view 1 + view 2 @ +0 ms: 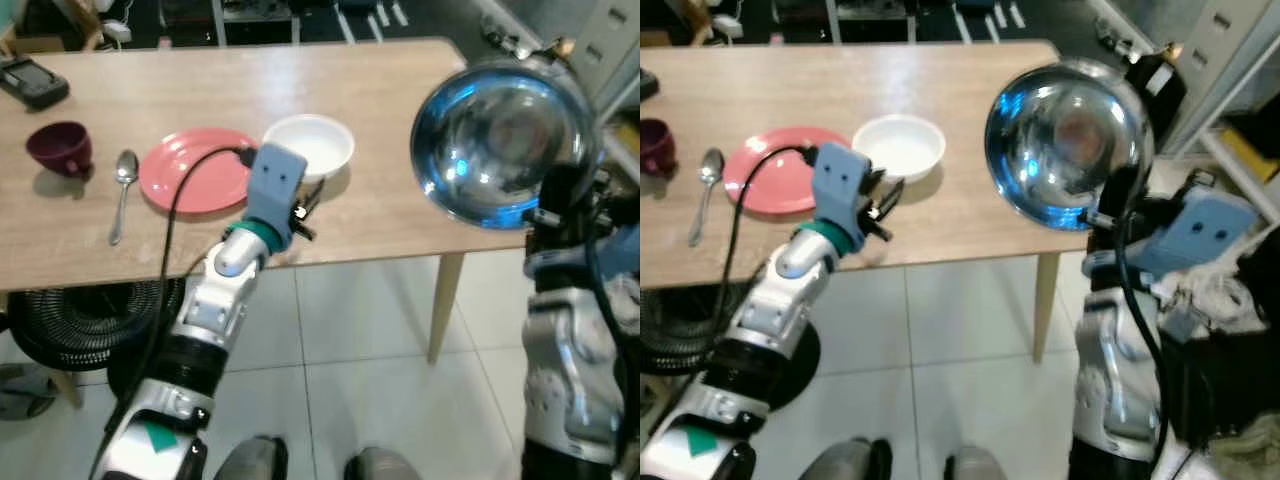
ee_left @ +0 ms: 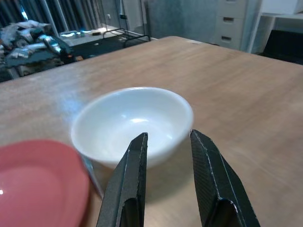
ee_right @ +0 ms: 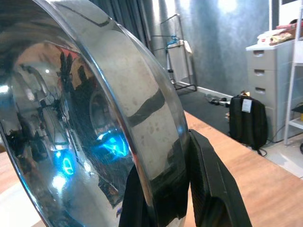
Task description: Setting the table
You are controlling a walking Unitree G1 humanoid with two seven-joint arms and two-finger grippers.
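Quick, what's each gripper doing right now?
Left gripper: open, empty, by the white round bowl.
Right gripper: shut on the shiny steel bowl.

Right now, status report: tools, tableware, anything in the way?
Right tool clamped on steel bowl rim, held above table corner. Left tool open, just short of white bowl, beside pink plate. Nothing in the way.
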